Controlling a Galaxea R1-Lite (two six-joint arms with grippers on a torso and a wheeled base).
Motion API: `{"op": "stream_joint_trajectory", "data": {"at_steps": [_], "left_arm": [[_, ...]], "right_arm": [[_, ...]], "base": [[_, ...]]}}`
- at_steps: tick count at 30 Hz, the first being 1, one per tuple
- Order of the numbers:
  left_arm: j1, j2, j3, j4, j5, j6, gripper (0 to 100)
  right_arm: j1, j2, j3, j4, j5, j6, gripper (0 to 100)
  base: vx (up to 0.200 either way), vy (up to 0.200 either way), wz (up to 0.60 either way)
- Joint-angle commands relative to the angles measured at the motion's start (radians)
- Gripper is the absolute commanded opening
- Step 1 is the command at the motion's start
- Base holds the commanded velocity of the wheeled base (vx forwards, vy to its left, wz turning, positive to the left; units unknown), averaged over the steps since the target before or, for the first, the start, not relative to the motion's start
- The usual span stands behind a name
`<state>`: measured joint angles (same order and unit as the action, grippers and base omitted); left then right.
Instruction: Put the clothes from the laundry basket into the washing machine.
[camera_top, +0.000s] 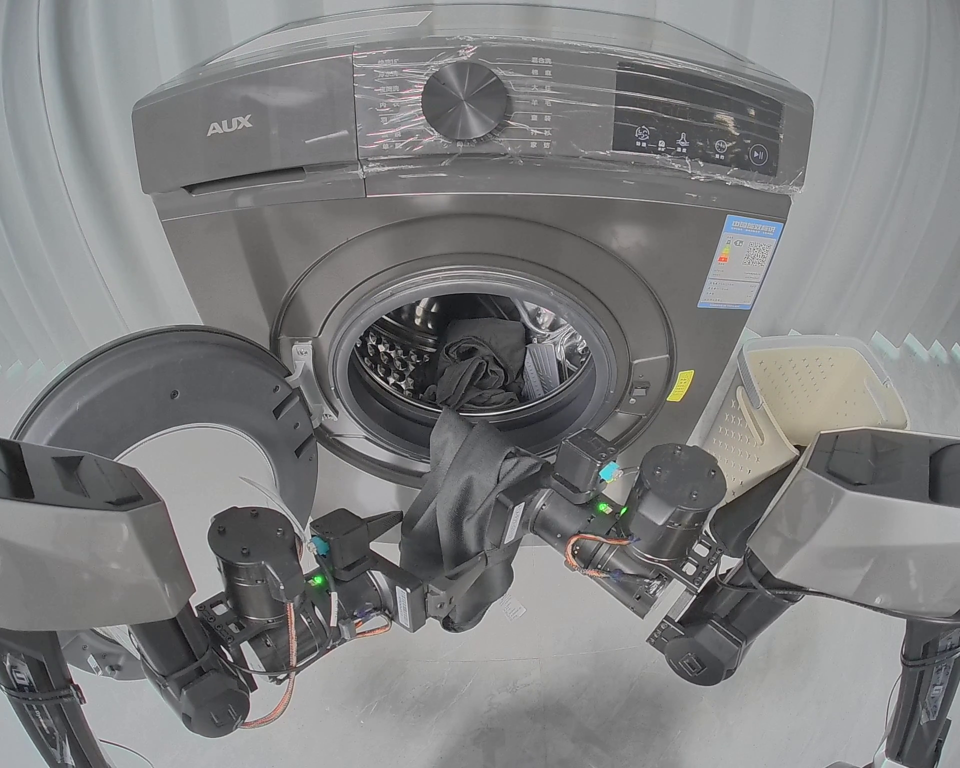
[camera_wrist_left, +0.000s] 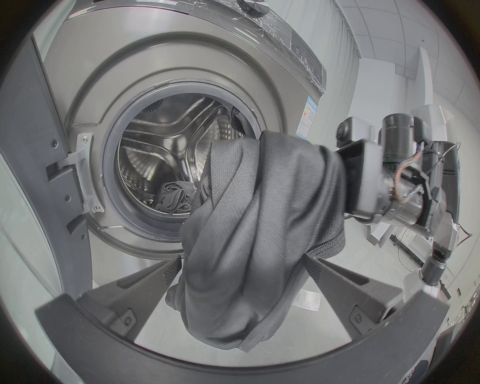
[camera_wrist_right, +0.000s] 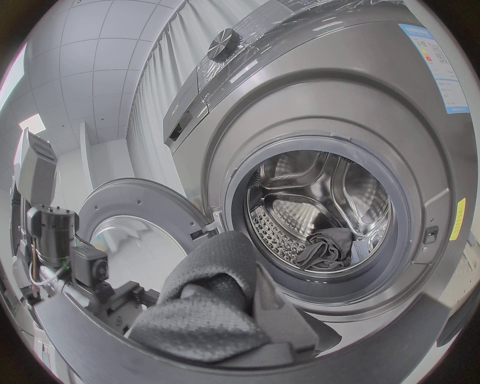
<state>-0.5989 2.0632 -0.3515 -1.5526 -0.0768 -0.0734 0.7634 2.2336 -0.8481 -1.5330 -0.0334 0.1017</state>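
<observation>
1. One washing machine (camera_top: 470, 220), with its one round door (camera_top: 170, 390) swung wide open on the robot's left.
2. One dark grey garment (camera_top: 455, 480) hangs right in front of the opening. Its top edge is up at the lower rim, so it's not inside the drum (camera_top: 400, 350).
3. Two grippers are on it. The right gripper (camera_top: 515, 495) is buried under the upper part of the cloth, and it's clamped on it.
4. The left gripper (camera_wrist_left: 240, 262) sits lower. Its two fingers (camera_wrist_left: 145, 290) are spread wide, with the garment drooping down between them.
5. Already in the drum there's one black bundle (camera_top: 480, 365).
6. One cream laundry basket (camera_top: 820, 385) stands just beside the machine, on the robot's right.
</observation>
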Motion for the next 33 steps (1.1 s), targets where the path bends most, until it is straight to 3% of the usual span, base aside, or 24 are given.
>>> {"op": "stream_joint_trajectory", "data": {"at_steps": [1, 15, 28, 29, 33], "left_arm": [[0.002, 0.049, -0.038, -0.001, 0.000, 0.003, 100], [0.084, 0.107, -0.156, -0.001, -0.014, 0.004, 100], [0.085, 0.146, -0.215, -0.001, -0.014, 0.011, 100], [0.085, 0.146, -0.215, -0.001, -0.014, 0.014, 0], [0.085, 0.144, -0.218, -0.001, -0.012, 0.015, 0]], "right_arm": [[0.025, -0.015, 0.006, -0.001, -0.002, 0.009, 0], [0.096, -0.031, 0.061, -0.006, -0.006, 0.035, 0], [0.114, -0.035, 0.064, -0.006, -0.019, 0.038, 0], [0.114, -0.035, 0.066, -0.006, -0.019, 0.038, 0], [0.111, -0.035, 0.075, -0.006, -0.019, 0.038, 0]], "base": [[0.000, 0.000, 0.00], [0.000, 0.000, 0.00], [0.000, 0.000, 0.00], [0.000, 0.000, 0.00], [0.000, 0.000, 0.00]]}}
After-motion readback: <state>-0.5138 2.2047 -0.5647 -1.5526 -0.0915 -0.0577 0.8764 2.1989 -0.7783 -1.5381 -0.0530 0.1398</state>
